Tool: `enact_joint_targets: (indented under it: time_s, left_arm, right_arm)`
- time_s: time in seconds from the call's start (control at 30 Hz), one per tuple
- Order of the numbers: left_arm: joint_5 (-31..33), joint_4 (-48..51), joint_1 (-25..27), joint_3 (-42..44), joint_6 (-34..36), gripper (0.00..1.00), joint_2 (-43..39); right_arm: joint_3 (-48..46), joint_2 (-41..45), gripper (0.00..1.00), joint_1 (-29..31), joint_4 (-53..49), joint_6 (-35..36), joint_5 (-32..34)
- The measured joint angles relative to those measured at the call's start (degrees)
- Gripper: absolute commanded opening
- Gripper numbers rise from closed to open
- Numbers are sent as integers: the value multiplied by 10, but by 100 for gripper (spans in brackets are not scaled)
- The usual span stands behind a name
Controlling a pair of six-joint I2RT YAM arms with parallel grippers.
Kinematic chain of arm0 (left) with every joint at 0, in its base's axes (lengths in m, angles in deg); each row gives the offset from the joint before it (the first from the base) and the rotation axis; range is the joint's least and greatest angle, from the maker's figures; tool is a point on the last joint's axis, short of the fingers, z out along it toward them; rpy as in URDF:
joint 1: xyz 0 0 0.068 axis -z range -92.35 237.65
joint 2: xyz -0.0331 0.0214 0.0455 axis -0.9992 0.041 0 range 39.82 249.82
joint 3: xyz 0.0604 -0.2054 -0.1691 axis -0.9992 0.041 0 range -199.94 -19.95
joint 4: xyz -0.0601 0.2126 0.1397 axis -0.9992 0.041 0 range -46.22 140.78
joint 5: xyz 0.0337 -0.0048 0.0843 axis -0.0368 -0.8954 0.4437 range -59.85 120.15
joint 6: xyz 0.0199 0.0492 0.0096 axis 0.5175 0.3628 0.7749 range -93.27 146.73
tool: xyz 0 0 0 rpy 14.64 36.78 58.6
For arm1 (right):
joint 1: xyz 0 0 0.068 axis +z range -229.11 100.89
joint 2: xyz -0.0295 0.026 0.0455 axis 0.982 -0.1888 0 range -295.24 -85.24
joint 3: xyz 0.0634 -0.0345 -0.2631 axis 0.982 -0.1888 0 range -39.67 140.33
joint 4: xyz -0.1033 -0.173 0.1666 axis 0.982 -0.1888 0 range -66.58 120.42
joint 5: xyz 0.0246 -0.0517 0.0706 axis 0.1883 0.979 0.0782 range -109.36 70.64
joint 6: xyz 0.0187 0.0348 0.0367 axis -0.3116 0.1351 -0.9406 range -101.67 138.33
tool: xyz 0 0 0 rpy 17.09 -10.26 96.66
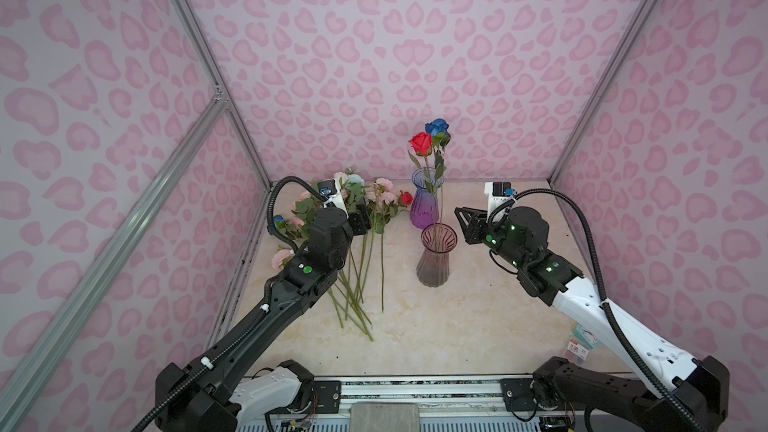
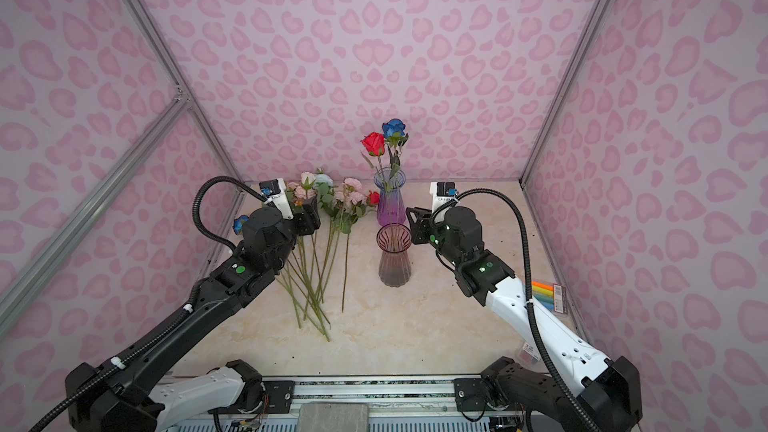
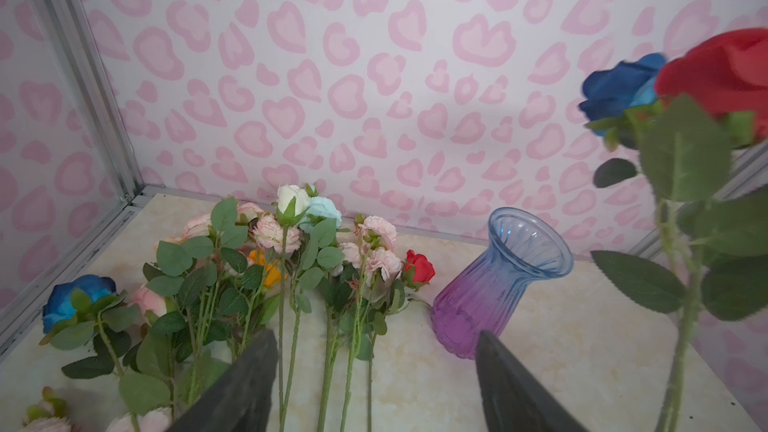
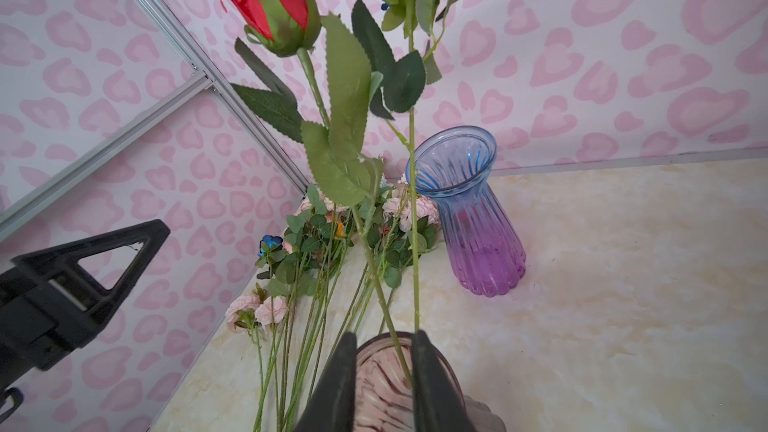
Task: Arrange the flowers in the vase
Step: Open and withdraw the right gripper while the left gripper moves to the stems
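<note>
Two of the flowers, a red rose (image 1: 420, 143) and a blue rose (image 1: 436, 127), are stood upright w/ stems in the smoky-pink vase (image 1: 434, 261), near the table's middle. The other flowers (image 3: 266, 234) are laid flat on the table (image 1: 457, 326) at left, heads toward the back wall, stems fanned toward the front. A blue-purple vase (image 1: 424, 205) is set just behind the pink one. The R gripper (image 4: 385, 336) is held at the pink vase's rim, jaws narrowly apart. The red rose's stem is seen loose in the gap, the blue one's at a fingertip; neither is clamped. The L gripper (image 3: 376, 338) is spread wide over the lying stems, nothing gripped.
</note>
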State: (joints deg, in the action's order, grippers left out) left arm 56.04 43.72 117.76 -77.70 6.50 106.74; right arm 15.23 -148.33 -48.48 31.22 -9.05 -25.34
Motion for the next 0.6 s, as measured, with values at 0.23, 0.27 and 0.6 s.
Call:
enact_joint_targets:
  time_s: [0.23,0.27,0.6]
  left_arm:
    - [-37,63,-77,-49,-54,61,123]
    - [-49,74,-91,-61,-58,57,151]
    - [-112,250,-137,-195,-66,46,375]
  right_arm:
    - [-29,47,23,0,-11,6,19]
    - [-34,53,23,0,-12,6,19]
    - [-100,96,21,0,-2,-15,30]
